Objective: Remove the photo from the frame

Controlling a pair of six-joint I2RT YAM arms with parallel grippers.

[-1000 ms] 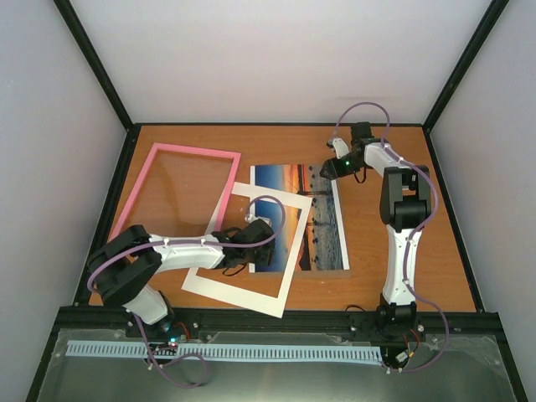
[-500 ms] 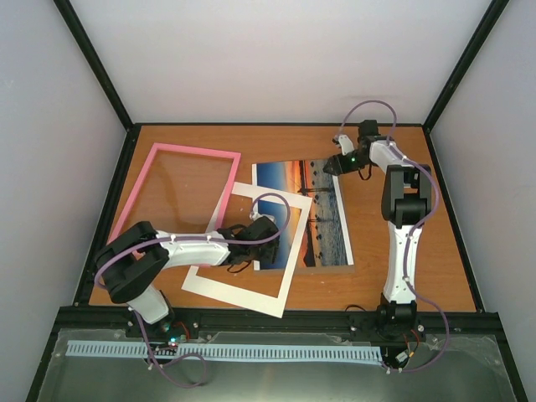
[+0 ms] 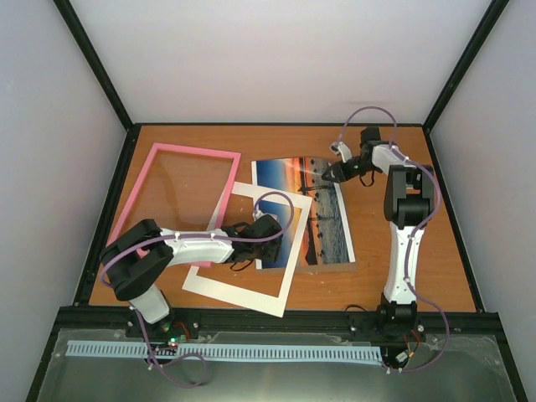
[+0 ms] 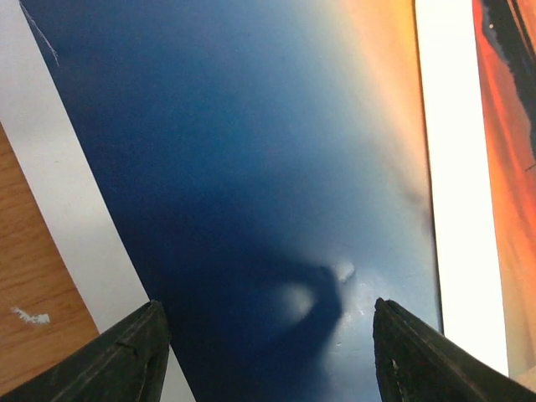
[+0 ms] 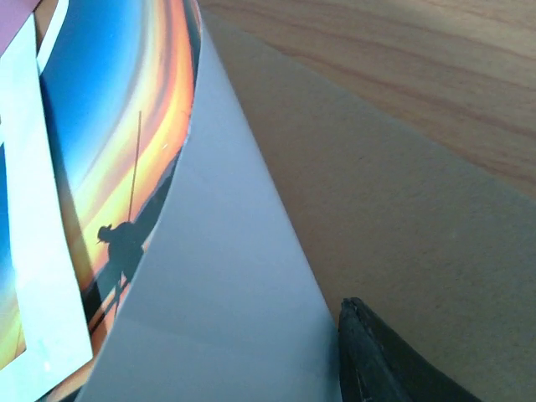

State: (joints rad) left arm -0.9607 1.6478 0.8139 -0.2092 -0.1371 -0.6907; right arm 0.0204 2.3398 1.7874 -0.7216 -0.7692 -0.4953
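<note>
Orange-and-blue photo (image 3: 322, 219) centre right, its upper-right corner now curled off brown backing board (image 5: 402, 218): removal begun. Right hand (image 3: 330, 174) narrowing there, grip uncertain; left hand (image 4: 266, 360) splayed open over blue half.

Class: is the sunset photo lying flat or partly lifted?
Partly lifted: the photo curls up at its far corner by the right gripper, pale underside showing.

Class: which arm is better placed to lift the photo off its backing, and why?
Right, probably: right gripper at the photo's lifted far corner; left gripper open over its flat part.
</note>
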